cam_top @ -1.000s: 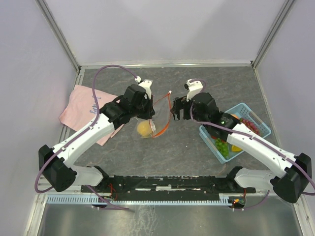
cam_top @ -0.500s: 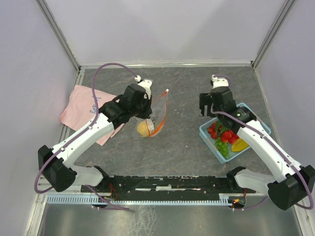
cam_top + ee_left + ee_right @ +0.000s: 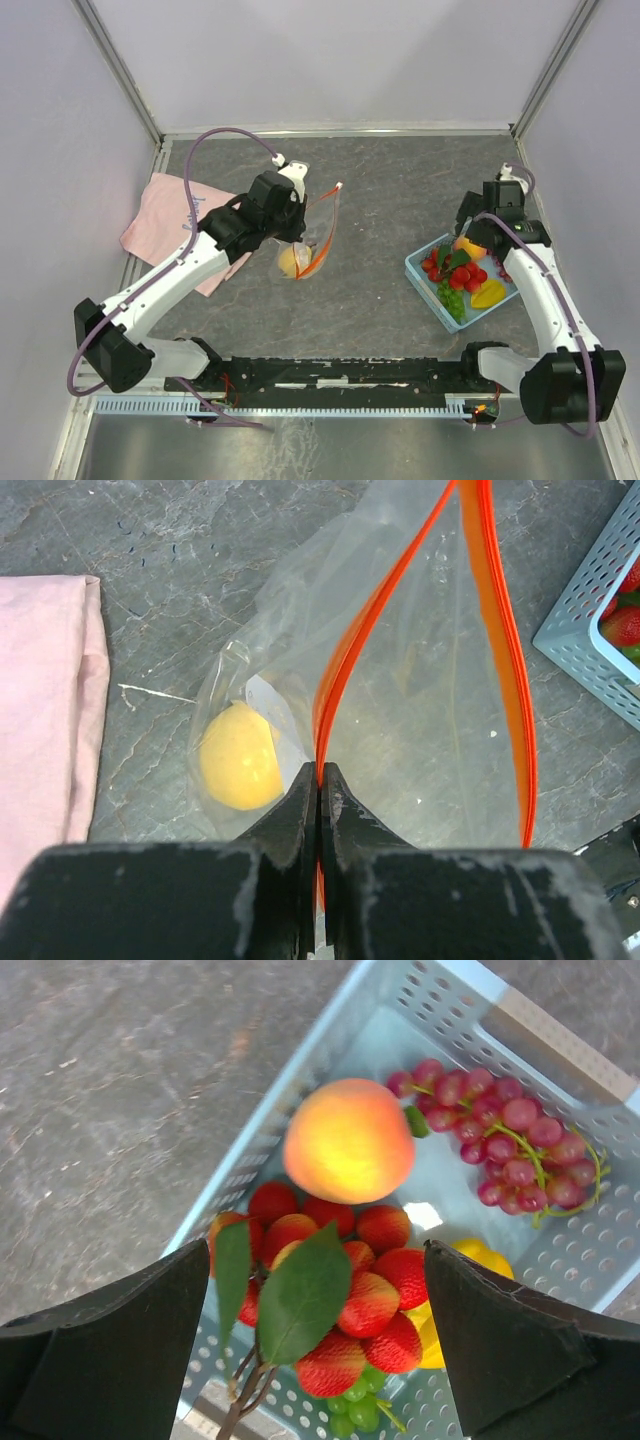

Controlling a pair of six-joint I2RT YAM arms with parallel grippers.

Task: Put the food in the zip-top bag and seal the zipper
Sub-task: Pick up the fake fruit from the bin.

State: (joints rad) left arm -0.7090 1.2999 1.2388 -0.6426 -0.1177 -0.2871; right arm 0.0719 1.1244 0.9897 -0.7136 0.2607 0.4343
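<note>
Grey tabletop (image 3: 400, 180): your left gripper (image 3: 318, 785) was pinched shut on the zipper (image 3: 345, 670) of the bag (image 3: 430, 730), one yellow fruit (image 3: 238, 757) inside, while your right gripper (image 3: 315, 1260) hung spread and empty over the food (image 3: 348, 1140) in the basket (image 3: 470, 990); any pinch slip could collapse the mouth.

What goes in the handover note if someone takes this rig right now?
Grippers: the left gripper is shut on the zipper, and the zip-top bag gapes open. The right gripper is open and empty above the light-blue basket.
Done: one yellow round fruit is in the bag.
Left: the orange round fruit, red grapes, strawberries and the other pieces in the basket go into the bag; then seal the zipper.
</note>
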